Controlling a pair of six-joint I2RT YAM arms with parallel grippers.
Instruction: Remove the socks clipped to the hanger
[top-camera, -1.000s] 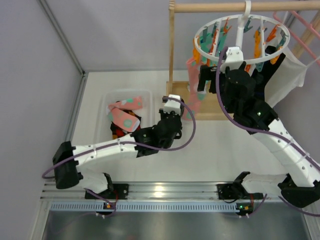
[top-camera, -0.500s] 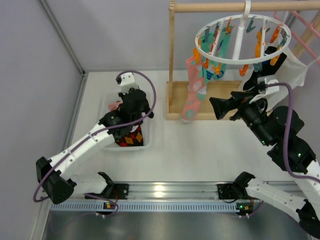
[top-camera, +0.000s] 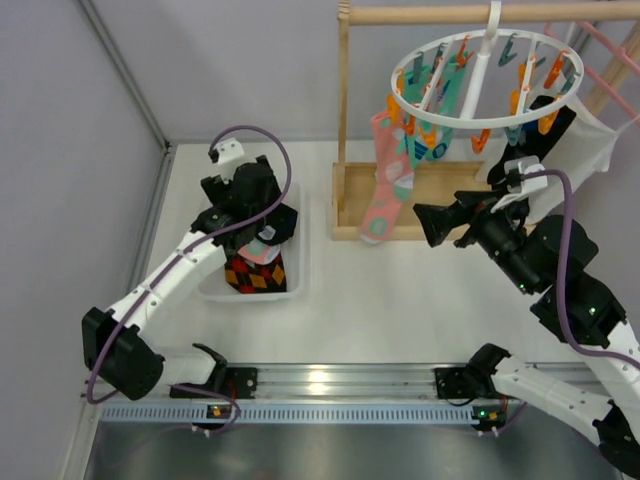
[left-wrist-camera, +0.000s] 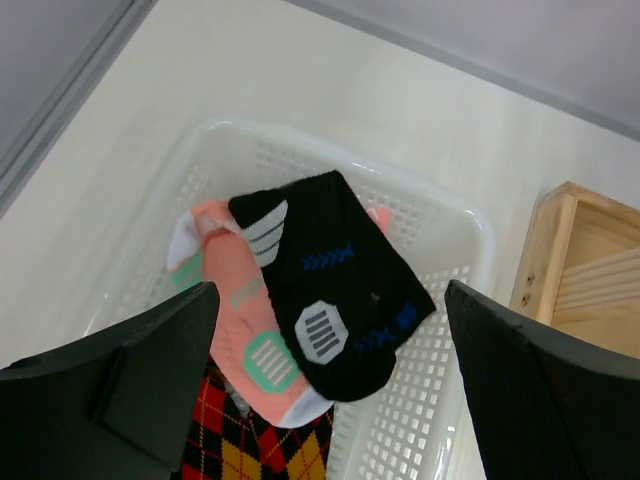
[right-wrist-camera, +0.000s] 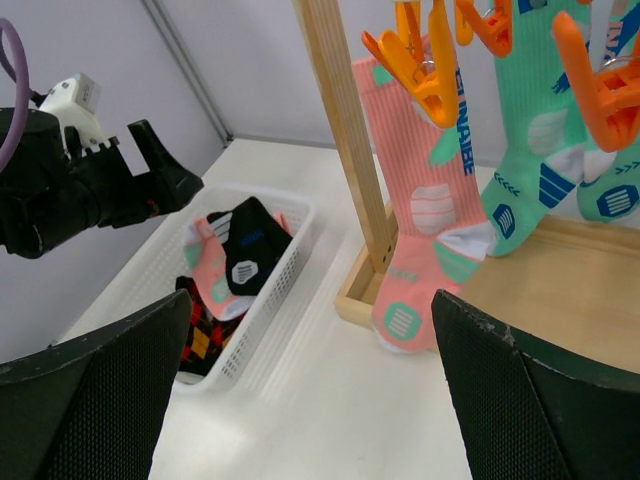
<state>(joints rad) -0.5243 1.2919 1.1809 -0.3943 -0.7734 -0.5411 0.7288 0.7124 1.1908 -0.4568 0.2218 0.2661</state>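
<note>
**Three socks in the basket, others clipped to the hanger**

The left end effector (left-wrist-camera: 330, 300) hovers over the white basket (left-wrist-camera: 430, 400) with its fingers spread apart, gripping nothing. Below it a black sock (left-wrist-camera: 335, 285) with white and blue marks lies on top of a pink sock (left-wrist-camera: 250, 335). Both rest in the basket beside a black sock with red-orange diamonds (left-wrist-camera: 230, 440).

The right end effector (top-camera: 428, 224) is also spread wide and empty. It is raised above the tabletop (top-camera: 400, 300) and points toward the hanger (top-camera: 493, 28), apart from it.

The hanger hangs from the wooden rail stand (right-wrist-camera: 345, 130). A pink sock with teal dots (right-wrist-camera: 420, 200) and a mint-teal sock (right-wrist-camera: 530, 130) dangle from its orange pegs (right-wrist-camera: 425, 65).
</note>
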